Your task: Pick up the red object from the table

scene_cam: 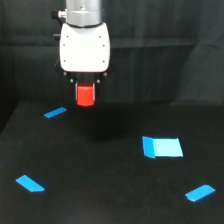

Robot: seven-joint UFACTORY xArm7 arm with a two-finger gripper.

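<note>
The red object [85,95] is a small bright red-orange stubby block. It hangs between the fingers of my gripper [85,98], under the white gripper body, above the black table [100,170] near its far edge on the exterior view's left. The gripper is shut on the red object and holds it off the table. The dark fingers are mostly hidden against the dark backdrop.
Several flat blue patches lie on the table: a thin one [55,112] at far left, a large one [162,147] at right, one [30,183] at near left and one [200,192] at near right. A dark curtain hangs behind.
</note>
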